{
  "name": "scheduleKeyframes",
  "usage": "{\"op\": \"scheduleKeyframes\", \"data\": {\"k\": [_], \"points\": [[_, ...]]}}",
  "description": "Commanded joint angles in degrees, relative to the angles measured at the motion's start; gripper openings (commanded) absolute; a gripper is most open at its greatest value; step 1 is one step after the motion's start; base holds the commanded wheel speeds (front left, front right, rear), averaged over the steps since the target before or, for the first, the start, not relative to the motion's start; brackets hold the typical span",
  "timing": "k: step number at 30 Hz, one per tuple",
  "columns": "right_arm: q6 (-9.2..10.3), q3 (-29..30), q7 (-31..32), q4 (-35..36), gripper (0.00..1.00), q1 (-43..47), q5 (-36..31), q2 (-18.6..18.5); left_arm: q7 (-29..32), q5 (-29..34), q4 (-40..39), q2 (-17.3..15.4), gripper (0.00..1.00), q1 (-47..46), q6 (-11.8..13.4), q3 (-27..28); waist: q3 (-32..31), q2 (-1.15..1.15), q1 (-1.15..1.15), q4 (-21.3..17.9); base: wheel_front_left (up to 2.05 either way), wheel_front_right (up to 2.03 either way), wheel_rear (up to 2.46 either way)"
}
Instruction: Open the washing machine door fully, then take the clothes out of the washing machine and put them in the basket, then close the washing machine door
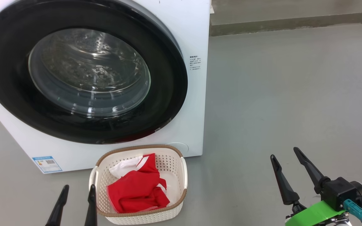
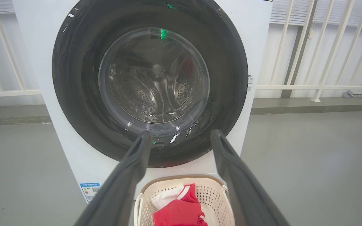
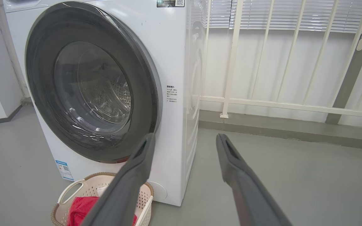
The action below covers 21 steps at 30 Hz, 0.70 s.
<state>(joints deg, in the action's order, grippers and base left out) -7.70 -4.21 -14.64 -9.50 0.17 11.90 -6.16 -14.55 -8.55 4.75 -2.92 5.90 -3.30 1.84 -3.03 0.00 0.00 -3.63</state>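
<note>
Smooth grey floor, running to a low grey kerb. White metal railing beyond, slatted blinds behind it.

White boxy front-loading washing machine stands on the floor. Its round black-rimmed glass door is shut flush.

Cream perforated plastic basket, brown woven-look rim, sits just before the machine with red-and-white fabric clothes heaped inside.

The left gripper hangs at the basket's left side, fingers spread, holding nothing; contact cannot be told. The right gripper is well apart over bare floor, also spread.

Machine top is cut off in the head view. Reflections blur the drum. Print on the blue sticker is unreadable.
</note>
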Motion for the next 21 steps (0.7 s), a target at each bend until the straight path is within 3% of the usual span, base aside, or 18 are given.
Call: {"op": "scheduleKeyframes", "data": {"k": [1, 16, 17, 21], "points": [[0.21, -0.9, -0.4, 1.6, 1.00, -0.6, -0.8, -0.3, -0.4, 0.3, -1.8, -0.5, 1.00, -1.1, 0.5, 2.0, 0.0, 0.00, 0.00, 0.0, 0.00, 0.00, 0.00], [0.21, -0.9, -0.4, 1.4, 1.00, -0.7, -0.5, 0.3, -0.4, 1.1, -1.6, -0.4, 1.00, -0.7, 1.2, 2.3, 0.1, 0.00, 0.00, 0.0, 0.00, 0.00, 0.00], [0.00, 0.0, 0.0, -0.1, 0.00, 0.0, 0.0, 0.8, 0.0, 0.7, -0.1, 0.1, 0.00, 0.0, 1.0, 0.2, 0.1, 0.00, 0.00, 0.0, 0.00, 0.00, 0.00], [-0.01, -0.4, 0.1, -3.1, 0.00, 1.4, 0.1, 1.4, 0.5, 0.5, 3.0, 0.8, 0.00, 0.2, 1.0, -0.2, 0.1, 0.00, 0.00, 0.0, 0.00, 0.00, 0.00]]}}
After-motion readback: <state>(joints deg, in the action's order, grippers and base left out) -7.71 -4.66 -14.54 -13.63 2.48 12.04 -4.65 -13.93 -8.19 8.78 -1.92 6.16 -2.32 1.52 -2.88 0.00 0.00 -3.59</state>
